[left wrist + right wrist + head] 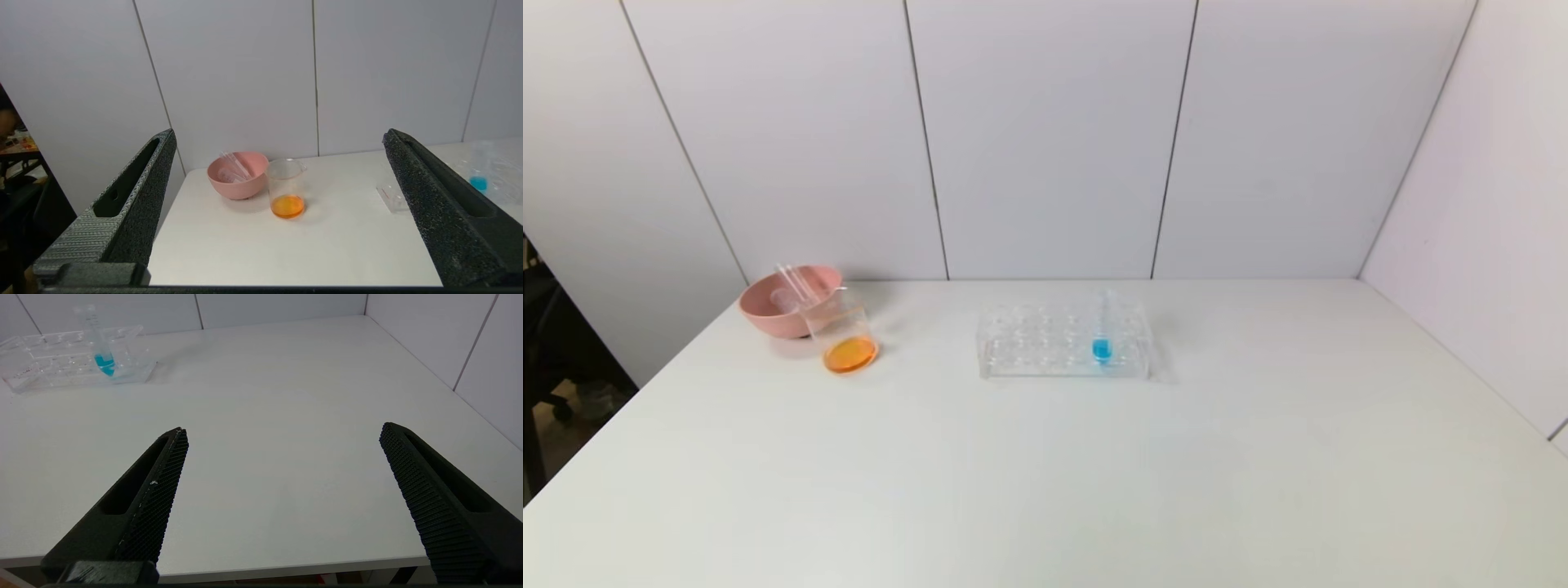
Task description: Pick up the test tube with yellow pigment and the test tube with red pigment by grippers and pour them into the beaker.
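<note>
We see the left claw (278, 141) spread wide and empty at the worktop's (1094, 474) near edge, facing the beaker (286, 188), which holds orange liquid just beside the pink bowl (238, 174). Two empty tubes (233, 166) lie in that bowl. The right claw (282, 435) also gapes wide, holding nothing, well apart from the rack (73, 359) with the blue tube (100, 345).

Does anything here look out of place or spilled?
No spill shows. Two clear tubes lie slanted in the pink bowl, not in the rack. The beaker holds orange liquid. Both grippers are open and hold nothing.
</note>
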